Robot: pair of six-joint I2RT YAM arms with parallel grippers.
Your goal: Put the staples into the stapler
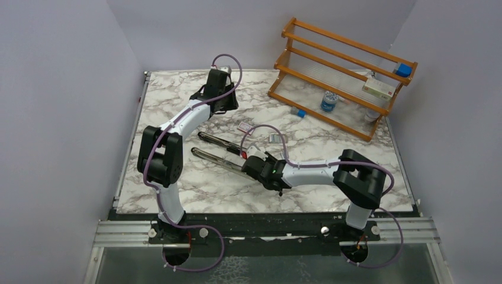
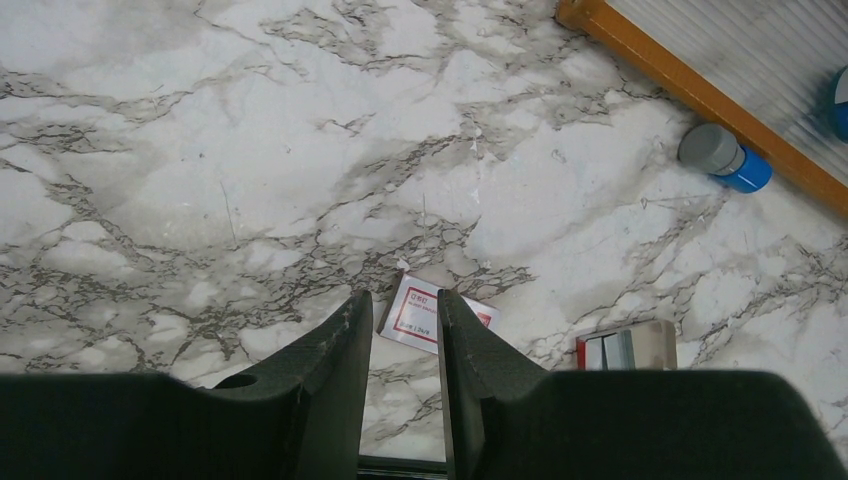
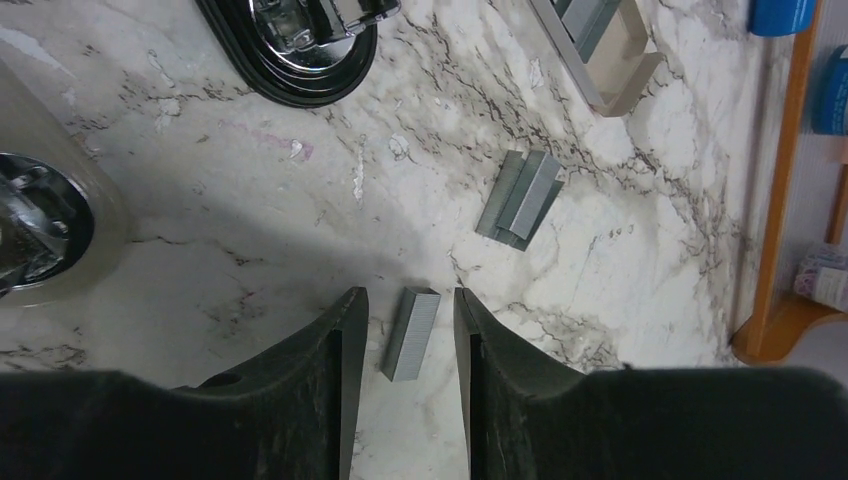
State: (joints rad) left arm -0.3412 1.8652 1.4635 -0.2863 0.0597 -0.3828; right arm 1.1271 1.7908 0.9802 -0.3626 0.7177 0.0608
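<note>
Right gripper (image 3: pixel 408 300): jaws spread, straddling one staple strip (image 3: pixel 411 335) that lies flat on the desk (image 1: pixel 195 189). There's a gap on both sides, so nothing is pinched yet. I read this as the pick step.

- The strip sits slightly skewed to the jaws. Square the wrist to it before you close, or it will twist out.
- Get the fingertips right down to the marble. The strip is low, and a high pinch will ride over it.
- Close slowly on the long sides. I'd expect glued strips like this to snap or buckle under a hard squeeze.
- Grip near the middle so it hangs level for the drop-in.

Two long staplers lie side by side just left of the right gripper. The black end (image 3: pixel 300 50) of one shows at the top of the right wrist view. Lift clear before you traverse. I can't tell from here which one to load, so check that before you commit.

Spare strips (image 3: pixel 520 195) lie just beyond on the desk, near the open box tray (image 3: pixel 600 50). They're a fallback if this one breaks.

Left gripper (image 2: pixel 403 295): jaws apart and empty, hovering over the desk with the box lid (image 2: pixel 415 312) just past the tips. Use it to steady the stapler during insertion if the stapler slides.
</note>
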